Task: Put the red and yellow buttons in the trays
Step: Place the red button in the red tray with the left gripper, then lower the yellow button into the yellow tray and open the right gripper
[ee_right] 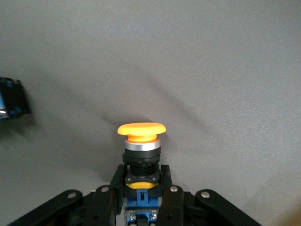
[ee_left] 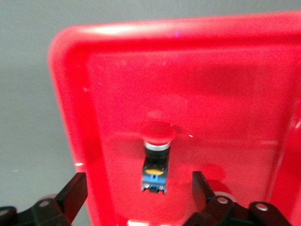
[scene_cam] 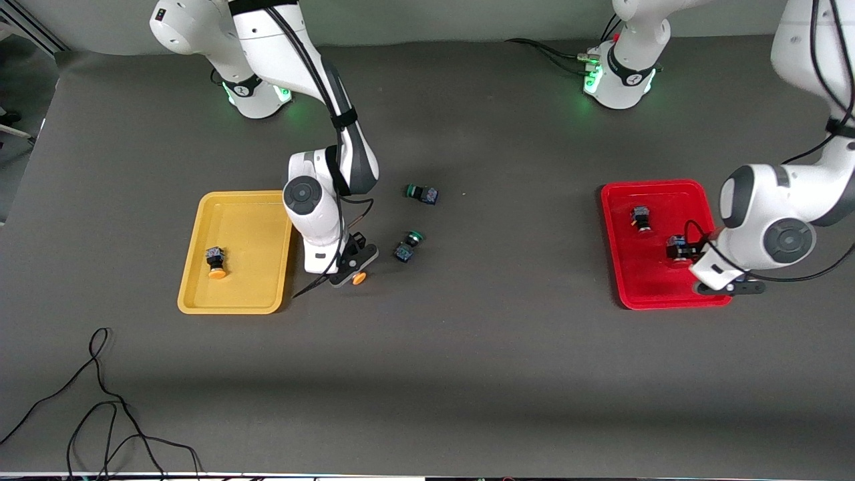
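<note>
So the right gripper (ee_right: pixel 142 197) was down at the table (scene_cam: pixel 467 334), just beside the yellow tray (scene_cam: pixel 234 252) on the side toward the middle, and its fingers (ee_right: pixel 165 197) were clamped narrow on the dark body of a yellow button (ee_right: pixel 141 146). In the front view that button's orange cap (scene_cam: pixel 359 278) stuck out of the gripper toward the camera. It wasn't in the tray, it sat on or barely over the bare grey surface.

The other yellow button (scene_cam: pixel 215 262) was already lying in the yellow tray, near the edge toward the right arm's end, cap pointing at the camera.

The left gripper (ee_left: pixel 141 197) hung low over the red tray (scene_cam: pixel 658 244), close to the tray's outer end, with its fingers (ee_left: pixel 70 193) spread wide and holding nothing. A red button (ee_left: pixel 156 155) lay on the tray floor between those open fingers, not touched by either one. A second red button (scene_cam: pixel 641 218) lay in the same tray too, a bit farther from the camera and more toward the table's middle.

Two green buttons, one (scene_cam: pixel 422 194) and another (scene_cam: pixel 407 246), sat on the bare table between the trays, near the right gripper, the second one nearer the camera. A loose black cable (scene_cam: pixel 100 401) snaked along the table's near edge at the right arm's end.
</note>
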You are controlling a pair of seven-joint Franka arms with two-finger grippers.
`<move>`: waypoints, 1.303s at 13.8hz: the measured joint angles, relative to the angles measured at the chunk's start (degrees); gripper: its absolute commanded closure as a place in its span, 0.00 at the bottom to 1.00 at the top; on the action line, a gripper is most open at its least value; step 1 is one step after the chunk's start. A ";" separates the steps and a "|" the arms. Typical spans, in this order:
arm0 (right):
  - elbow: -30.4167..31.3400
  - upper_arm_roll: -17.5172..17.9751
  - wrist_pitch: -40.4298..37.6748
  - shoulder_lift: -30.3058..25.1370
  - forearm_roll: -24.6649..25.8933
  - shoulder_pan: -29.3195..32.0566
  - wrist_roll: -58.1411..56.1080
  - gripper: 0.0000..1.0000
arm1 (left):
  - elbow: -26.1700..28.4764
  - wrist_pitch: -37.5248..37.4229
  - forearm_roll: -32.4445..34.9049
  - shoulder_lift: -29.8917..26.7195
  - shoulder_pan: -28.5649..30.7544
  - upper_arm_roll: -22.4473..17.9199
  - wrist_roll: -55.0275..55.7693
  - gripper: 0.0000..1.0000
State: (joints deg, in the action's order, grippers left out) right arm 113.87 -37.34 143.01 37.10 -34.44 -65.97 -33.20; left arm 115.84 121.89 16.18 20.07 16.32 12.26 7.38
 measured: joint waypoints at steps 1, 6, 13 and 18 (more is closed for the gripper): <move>-1.05 -0.59 -2.56 -0.73 -0.39 0.09 0.69 0.94 | -0.40 -1.56 0.00 -2.38 -0.02 0.27 0.00 0.00; -9.41 -8.93 -24.24 -5.51 -0.38 -0.01 15.40 0.98 | -3.59 -12.91 -2.20 -13.56 -0.16 1.82 -3.16 0.00; -6.22 -22.61 -31.99 -5.30 -0.26 0.92 21.30 0.98 | -18.69 -29.87 -9.65 -15.57 -0.24 2.90 -6.40 0.00; 4.66 -24.10 -22.49 -4.33 -0.37 3.51 14.71 0.98 | -19.66 -32.91 -11.45 -18.38 -0.82 3.04 -6.49 0.00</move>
State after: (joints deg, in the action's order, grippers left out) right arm 118.53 -61.44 120.51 32.76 -34.81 -62.46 -18.49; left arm 96.19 88.98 4.73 1.70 15.50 15.29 0.89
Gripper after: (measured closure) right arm 0.674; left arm 0.000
